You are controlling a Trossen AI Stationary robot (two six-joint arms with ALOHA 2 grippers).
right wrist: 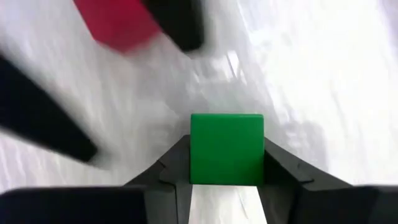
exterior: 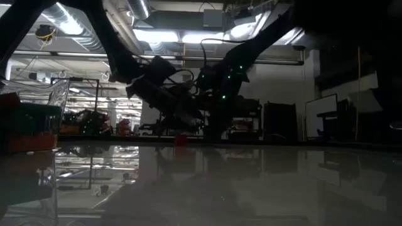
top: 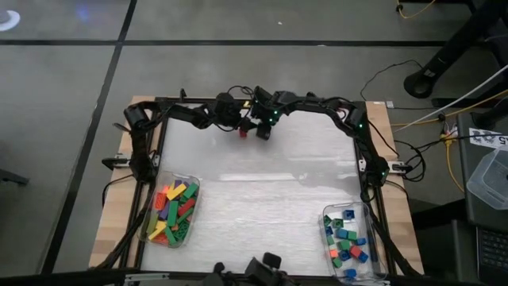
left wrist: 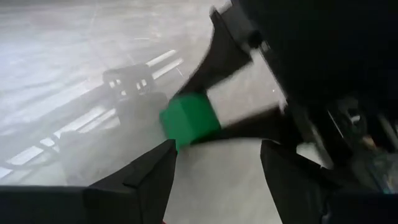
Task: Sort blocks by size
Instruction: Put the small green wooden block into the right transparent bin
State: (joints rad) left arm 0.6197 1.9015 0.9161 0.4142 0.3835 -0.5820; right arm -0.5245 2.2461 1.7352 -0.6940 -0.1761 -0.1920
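- Your right gripper (right wrist: 225, 180) has its two fingers pressed against the sides of a small green block (right wrist: 226, 149), pinching it at the far edge of the white table (top: 262, 191), well away from both tubs.
- Your left gripper (left wrist: 214, 168) sits just beside it with fingers spread wide and nothing between them; a red block (top: 243, 133) lies on the table right by those fingers.
- Sorting looks nearly finished: the long-block tub (top: 151, 230) near the left arm's base is full of long green, red, yellow and orange bricks, and the short-block tub (top: 367, 262) near the right arm's base holds short green, blue and red ones.
- Only these two loose blocks show on the table, so I judge just the green and the red remain.
- Watch the crowding: both grippers work the same spot beside the red block, so lifting the green one risks brushing the left fingers or nudging the red one.
- Nothing lies between the green block and the short-block tub.
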